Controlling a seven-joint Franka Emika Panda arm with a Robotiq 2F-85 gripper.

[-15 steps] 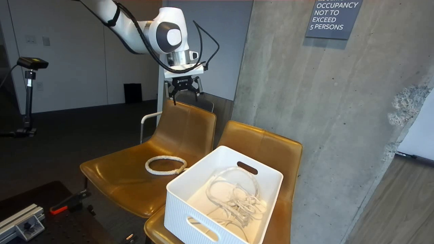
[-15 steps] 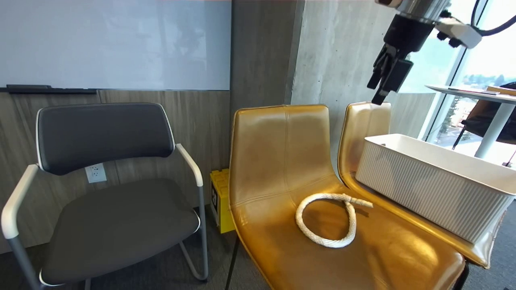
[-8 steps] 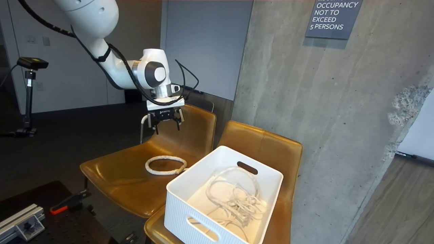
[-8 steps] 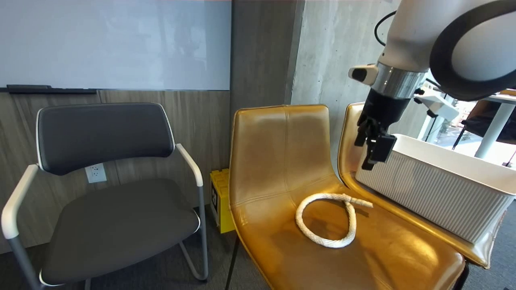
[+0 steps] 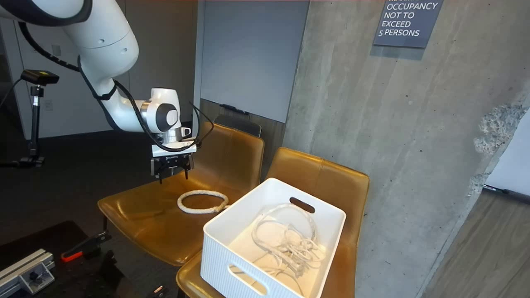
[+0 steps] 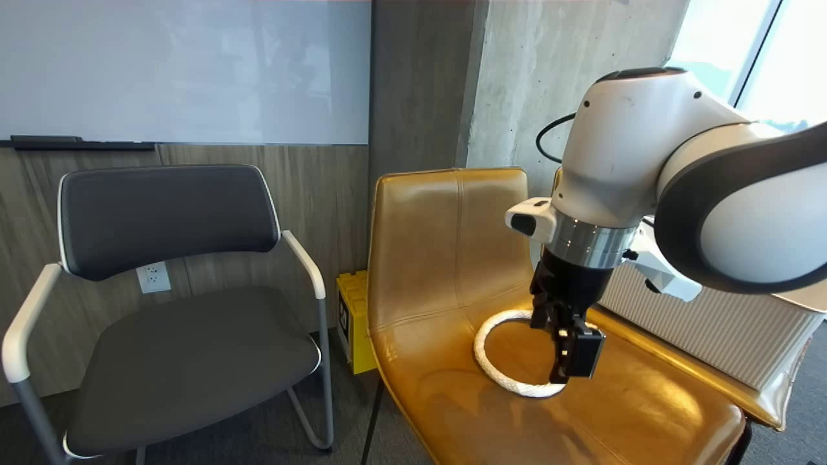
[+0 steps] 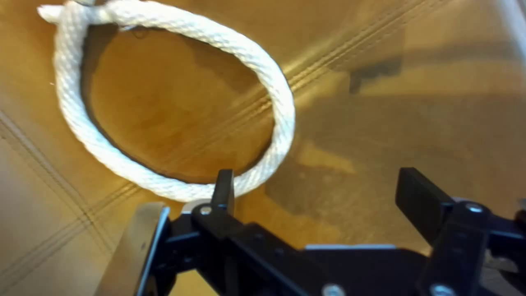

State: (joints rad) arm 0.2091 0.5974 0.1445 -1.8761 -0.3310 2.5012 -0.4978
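As I watched through the last second, the robot arm came down from high up to low over the rope chair, while nothing beneath it shifted. My reading: the approach toward the white rope loop was well advanced, with no pick-up begun. Pose noted: the upper links leaned in from overhead, the forearm sloped downward, and the wrist was bent so that its end pointed nearly straight down.

The rope chair, tan leather, stood beside a matching one, the bin chair. On the bin chair's seat sat a ribbed white bin, with a front corner of that seat showing past it; a tangle of pale cords lay inside.

The white rope loop rested on the rope chair, toward the back of the seat, its stub end pointing at the side edge next to the bin.

Gripper: spread wide, holding nothing, hung above the seat and, it seemed, on the front-edge side of the loop. Its fingertips were apart from the loop in an exterior view; in the wrist view one finger merely crossed in front of the nearest arc. I recorded no contact.
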